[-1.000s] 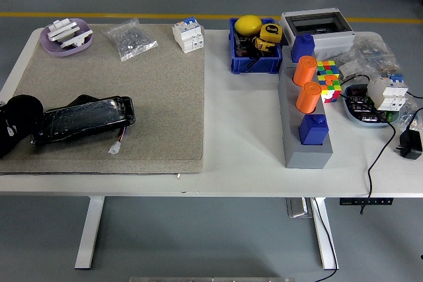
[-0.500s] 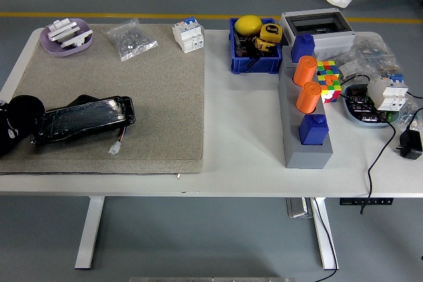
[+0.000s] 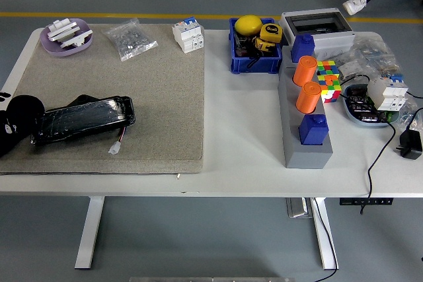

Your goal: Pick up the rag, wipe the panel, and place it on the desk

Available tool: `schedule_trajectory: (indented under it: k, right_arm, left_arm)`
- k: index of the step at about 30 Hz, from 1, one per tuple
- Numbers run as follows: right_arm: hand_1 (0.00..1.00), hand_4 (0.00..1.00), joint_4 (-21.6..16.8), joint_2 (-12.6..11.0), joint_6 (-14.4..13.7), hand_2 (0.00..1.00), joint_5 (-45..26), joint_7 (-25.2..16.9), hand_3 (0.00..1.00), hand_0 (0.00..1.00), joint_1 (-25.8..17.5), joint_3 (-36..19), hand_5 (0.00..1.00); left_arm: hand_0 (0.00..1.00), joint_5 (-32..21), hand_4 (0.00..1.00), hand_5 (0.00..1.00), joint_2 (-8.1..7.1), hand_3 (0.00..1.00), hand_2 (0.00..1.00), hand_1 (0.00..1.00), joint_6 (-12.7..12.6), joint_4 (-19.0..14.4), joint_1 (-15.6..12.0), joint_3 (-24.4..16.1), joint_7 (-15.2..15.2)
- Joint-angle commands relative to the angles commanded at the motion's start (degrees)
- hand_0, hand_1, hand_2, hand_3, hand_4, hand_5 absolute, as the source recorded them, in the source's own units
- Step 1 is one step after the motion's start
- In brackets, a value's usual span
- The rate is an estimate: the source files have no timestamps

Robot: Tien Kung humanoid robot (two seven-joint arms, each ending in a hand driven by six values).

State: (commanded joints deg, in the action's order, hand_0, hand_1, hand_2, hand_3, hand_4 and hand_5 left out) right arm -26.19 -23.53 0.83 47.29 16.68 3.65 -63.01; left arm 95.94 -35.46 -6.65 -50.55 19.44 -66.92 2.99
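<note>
Black and glossy, the panel (image 3: 82, 118) looks stiff and slick; no rag is identifiable. Whether the left hand (image 3: 14, 127) beside it is open cannot be told.

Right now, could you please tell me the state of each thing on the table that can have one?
Left robot hand: at the table's left edge, touching the panel's end; fingers not visible.
Black panel: lying flat on the mat, wire trailing.
Purple dish: upright, holding white parts.
Blue bin: upright, filled with tools.
Grey box: lid shut.
Rag: none visible.
</note>
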Motion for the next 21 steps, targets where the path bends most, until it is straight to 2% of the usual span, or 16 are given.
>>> schedule_trajectory:
  k: [6,7,12,13,18,19,21]
  right_arm:
    - [0.609,0.998,0.0,0.1,0.0,0.71,0.0,0.0,0.679,0.768,-0.1,-0.1,0.629]
    - [0.608,0.998,0.0,0.2,0.0,0.71,0.0,0.0,0.678,0.768,-0.1,-0.1,0.627]
    - [0.608,0.998,0.0,0.3,0.0,0.71,0.0,0.0,0.678,0.768,-0.1,-0.1,0.627]
    - [0.607,0.998,0.0,0.3,0.0,0.71,0.0,0.0,0.676,0.768,-0.1,-0.1,0.625]
    - [0.607,0.998,0.0,0.4,-0.1,0.71,0.1,0.0,0.676,0.768,-0.2,-0.1,0.625]
    - [0.606,0.998,0.0,0.4,-0.1,0.71,0.1,0.1,0.676,0.762,-0.2,-0.1,0.624]
    - [0.606,0.998,0.0,0.5,-0.1,0.71,0.1,0.1,0.676,0.762,-0.2,-0.2,0.624]
  left_arm:
    - [0.566,-6.1,0.843,0.093,0.08,0.807,0.833,0.873,0.6,0.4,-1.4,-4.1,-2.5]
    - [0.555,-6.8,0.84,0.116,0.19,0.798,0.826,0.841,1.2,0.4,-1.7,-4.8,-2.6]
    - [0.555,-11.7,0.84,0.116,0.94,0.798,0.826,0.841,3.4,0.9,-3.1,-8.9,-3.9]
    - [0.549,-12.3,0.818,0.119,1.02,0.772,0.815,0.821,3.5,0.9,-3.2,-9.2,-4.1]
    - [0.549,-18.6,0.818,0.119,3.04,0.772,0.815,0.821,4.2,0.5,-4.5,-14.4,-6.9]
    - [0.547,-19.3,0.81,0.124,3.33,0.71,0.788,0.808,4.2,0.4,-4.7,-15.0,-7.3]
    - [0.547,-21.2,0.81,0.124,4.09,0.71,0.788,0.808,4.1,0.1,-5.1,-17.3,-8.2]
